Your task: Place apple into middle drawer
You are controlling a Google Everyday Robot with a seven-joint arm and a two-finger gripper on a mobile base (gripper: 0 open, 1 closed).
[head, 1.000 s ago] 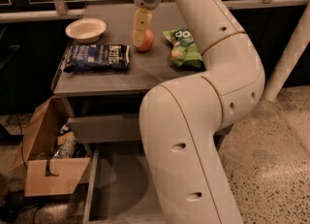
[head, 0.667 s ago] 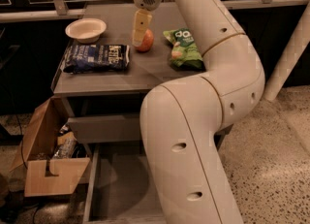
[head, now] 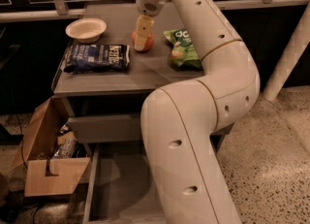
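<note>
The apple [head: 151, 41] is small and red-orange. It sits on the grey cabinet top [head: 145, 70], between the white bowl and the green bag. My gripper [head: 143, 38] hangs from the white arm directly at the apple and covers its middle, so only the apple's sides show. The middle drawer [head: 121, 184] stands pulled out low at the front. Its flat grey floor is bare and its thin left wall [head: 90, 184] is visible. The arm hides its right part.
A white bowl [head: 86, 28] and a dark blue chip bag [head: 97, 56] lie on the left of the top. A green snack bag [head: 183, 48] lies on the right. A grey drawer front [head: 104, 128] sits above the open drawer. A cardboard box [head: 48, 160] stands on the floor at left.
</note>
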